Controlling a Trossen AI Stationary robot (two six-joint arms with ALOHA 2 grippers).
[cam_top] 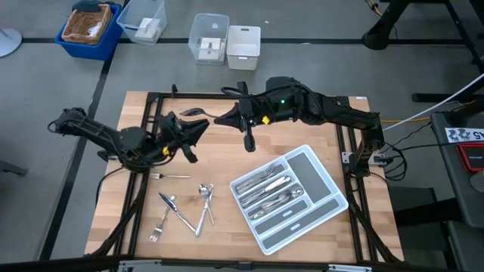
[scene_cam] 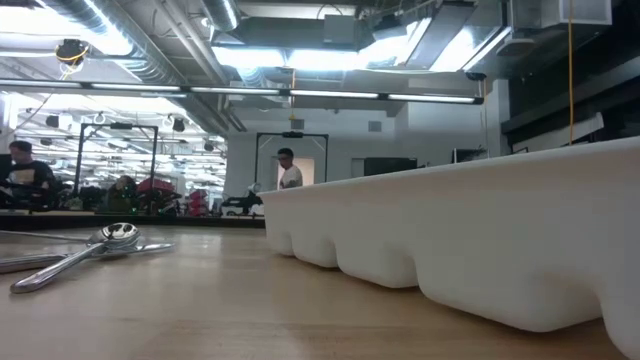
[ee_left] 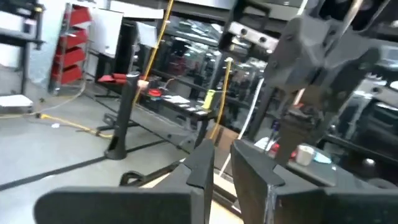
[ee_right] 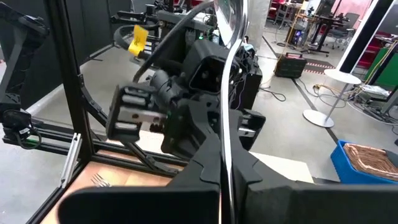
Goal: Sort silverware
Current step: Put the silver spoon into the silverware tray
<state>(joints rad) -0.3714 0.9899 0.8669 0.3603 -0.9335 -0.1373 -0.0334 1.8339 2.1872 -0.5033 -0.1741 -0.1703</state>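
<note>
Right gripper (ee_right: 222, 163) pinches a slim shiny silver metal utensil handle (ee_right: 231, 68) between closed jaws; left gripper (ee_left: 222, 168) slightly parted, empty.

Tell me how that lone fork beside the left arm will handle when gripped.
The fork looks like slim shiny metal, so it is probably stiff and slippery. It lies flat on the wooden table, so a grip may skid it rather than lift it.

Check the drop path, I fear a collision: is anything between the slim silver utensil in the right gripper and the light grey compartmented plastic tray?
Nothing visible. Only bare wooden table separates the right gripper, shut on the utensil, from the tray; the left gripper sits aside.
</note>
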